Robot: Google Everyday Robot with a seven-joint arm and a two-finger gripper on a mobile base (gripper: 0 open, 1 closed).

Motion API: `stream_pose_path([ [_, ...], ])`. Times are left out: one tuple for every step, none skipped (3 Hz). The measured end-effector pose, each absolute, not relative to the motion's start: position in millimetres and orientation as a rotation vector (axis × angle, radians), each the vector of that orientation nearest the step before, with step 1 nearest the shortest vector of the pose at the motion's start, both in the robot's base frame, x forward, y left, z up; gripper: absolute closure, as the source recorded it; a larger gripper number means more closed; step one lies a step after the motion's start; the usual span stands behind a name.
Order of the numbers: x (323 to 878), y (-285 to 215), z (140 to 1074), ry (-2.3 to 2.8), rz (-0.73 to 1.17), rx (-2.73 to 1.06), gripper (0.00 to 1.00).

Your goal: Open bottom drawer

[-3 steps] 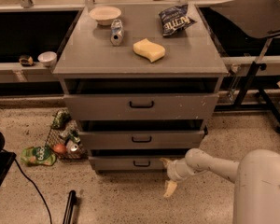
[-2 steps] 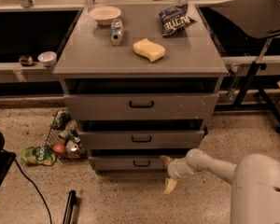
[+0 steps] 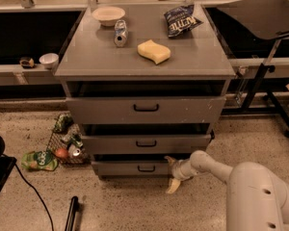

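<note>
The white robot arm's two-finger gripper (image 3: pixel 173 173), fingers apart, hangs at 3 o'clock of the small black loop handle (image 3: pixel 146 168) on the shallow grey bottom drawer (image 3: pixel 125 168) — lowest in the grey metal cabinet (image 3: pixel 202 61). On top are a beige bowl (image 3: pixel 108 15), crushed silver can (image 3: pixel 120 32), yellow sponge (image 3: pixel 154 51) and dark blue snack bag (image 3: pixel 181 19). At the drawer's 9 o'clock is a wire floor basket (image 3: pixel 62 146) (holding mixed litter).
</note>
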State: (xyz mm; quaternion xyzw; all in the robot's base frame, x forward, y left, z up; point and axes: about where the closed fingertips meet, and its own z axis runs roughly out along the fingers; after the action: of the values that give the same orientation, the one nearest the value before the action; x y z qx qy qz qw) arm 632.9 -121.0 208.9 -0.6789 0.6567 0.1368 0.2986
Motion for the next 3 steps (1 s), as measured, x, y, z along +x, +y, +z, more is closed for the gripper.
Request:
stream_pose_path([
  [647,-121,199,1.752,0.357,-1.804,0.00],
  [652,-114,185,1.759,0.392,-1.829,0.09],
  [642,-106,176,1.756,0.425,-1.868,0.28],
])
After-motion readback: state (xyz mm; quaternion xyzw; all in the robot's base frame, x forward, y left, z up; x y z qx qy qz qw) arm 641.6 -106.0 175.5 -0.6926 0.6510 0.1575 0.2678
